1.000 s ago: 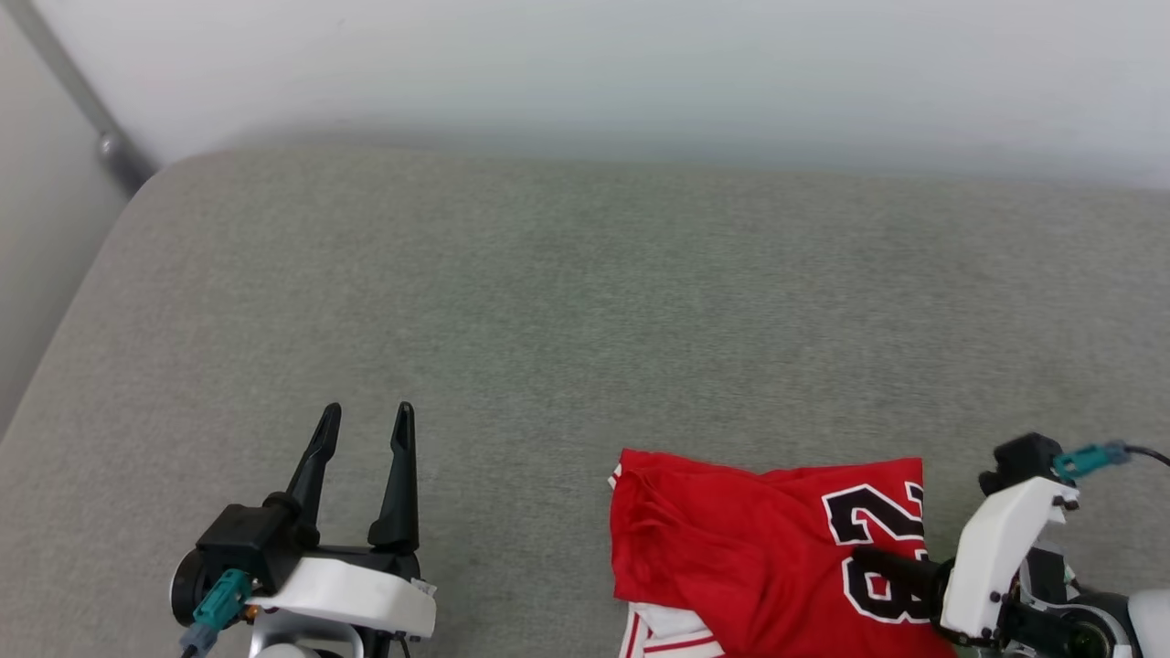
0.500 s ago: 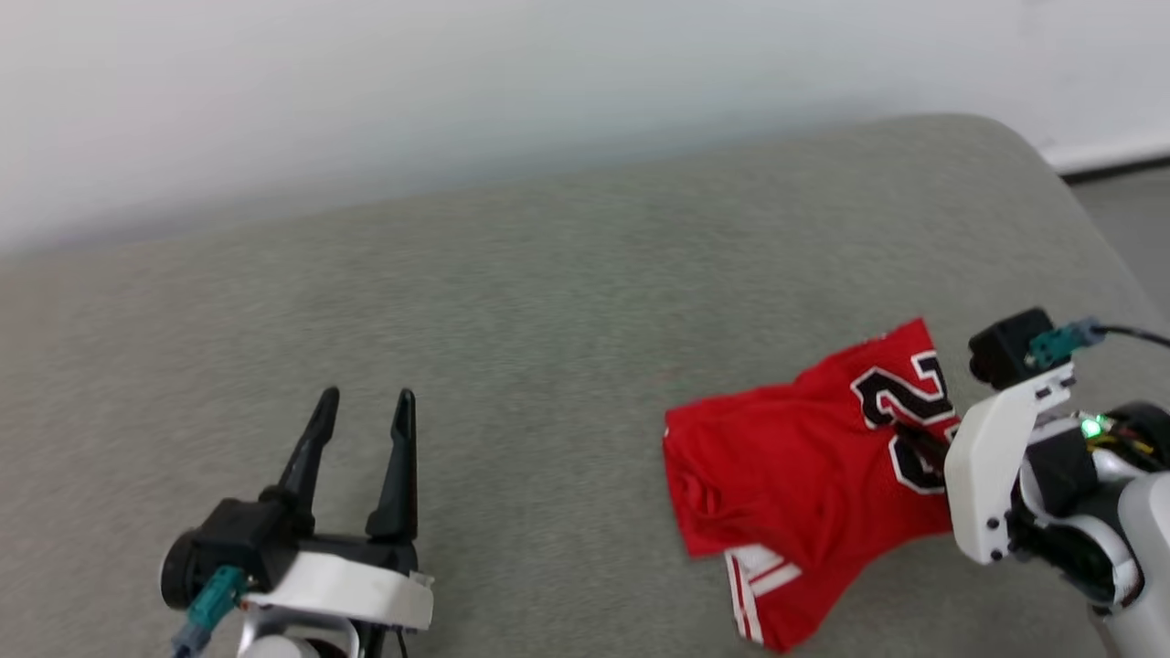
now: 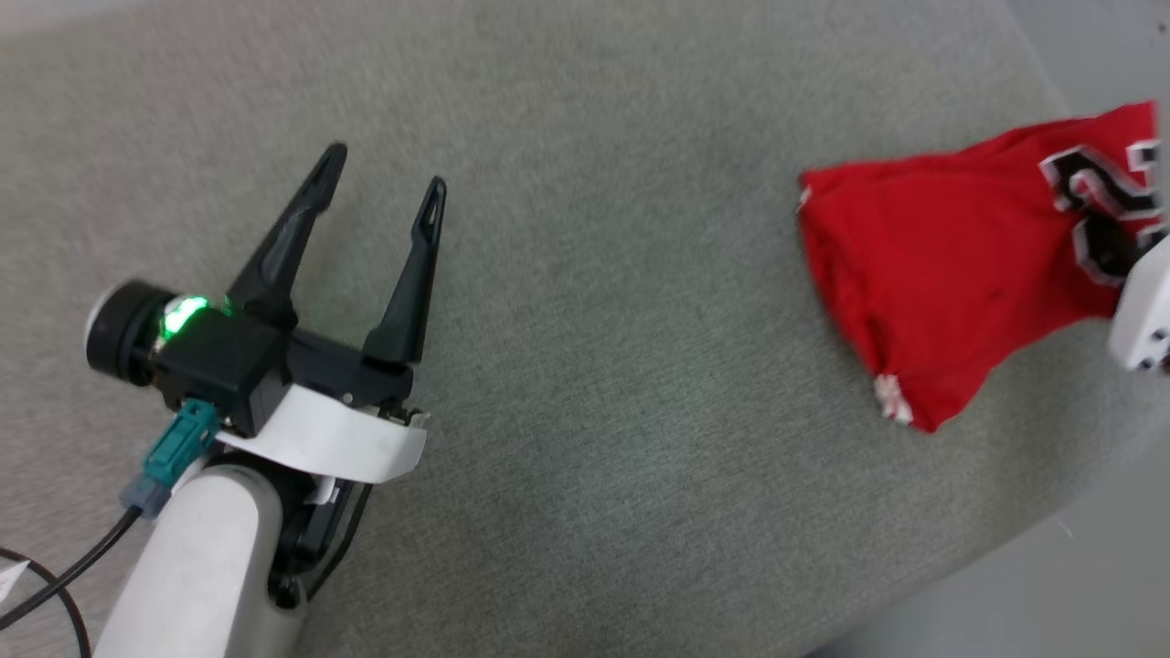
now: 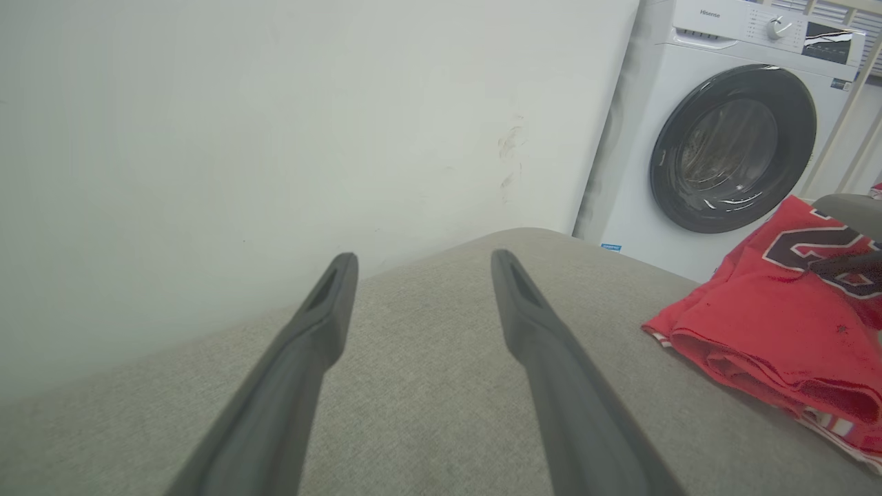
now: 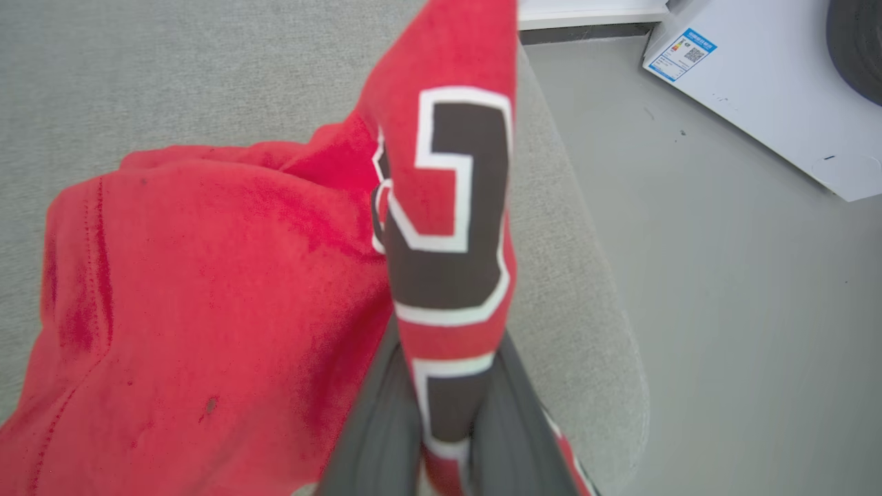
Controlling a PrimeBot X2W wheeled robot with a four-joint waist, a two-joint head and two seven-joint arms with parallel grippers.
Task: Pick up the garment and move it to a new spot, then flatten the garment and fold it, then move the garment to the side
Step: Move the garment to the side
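The garment [image 3: 951,265] is a red jersey with a black, white-outlined numeral, bunched near the right edge of the grey cushion. In the right wrist view my right gripper [image 5: 448,393] is shut on a raised fold of the garment [image 5: 207,275] that carries the numeral. The rest of the cloth trails down to the left onto the cushion. The right arm's white wrist cover [image 3: 1141,311] shows at the head view's right edge. My left gripper [image 3: 387,167] stands open and empty over bare cushion, far left of the garment [image 4: 778,331]; its fingers [image 4: 324,324] are spread wide.
The grey cushioned surface [image 3: 594,366] ends close to the garment on the right, with grey floor [image 3: 1051,594] beyond its rounded edge. A white washing machine [image 4: 730,138] stands past that end, beside a pale wall [image 4: 275,138]. A black cable [image 3: 55,585] hangs by my left arm.
The head camera has swung right and down. My right gripper has pulled the garment by its numeral fold toward the cushion's right edge, lifting that end. The left gripper stays open.
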